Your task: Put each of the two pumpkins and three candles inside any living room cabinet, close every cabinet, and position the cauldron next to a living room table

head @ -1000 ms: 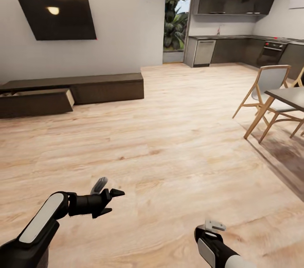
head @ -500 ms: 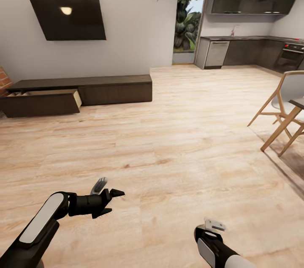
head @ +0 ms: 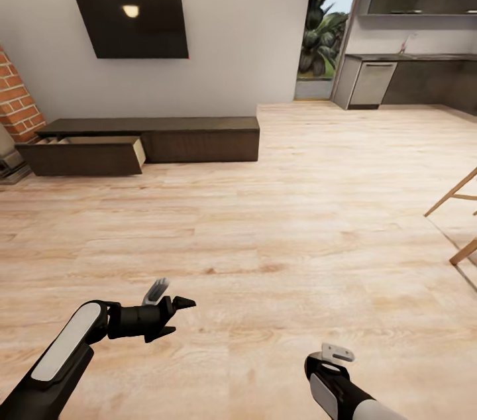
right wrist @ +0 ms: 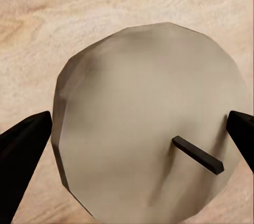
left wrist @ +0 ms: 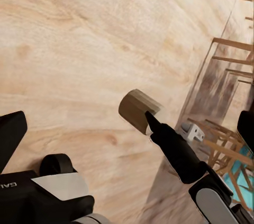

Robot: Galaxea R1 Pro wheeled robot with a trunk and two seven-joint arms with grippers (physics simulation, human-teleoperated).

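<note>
A pale wood floor separates the robot from the cabinet, which sits against the far wall with one drawer pulled out, likely awaiting its load. Compared with a second ago, the view has swung left, bringing a brick column in and centring the cabinet. The right tool pinches a candle between its tips; the left tool stands spread and empty.
</note>
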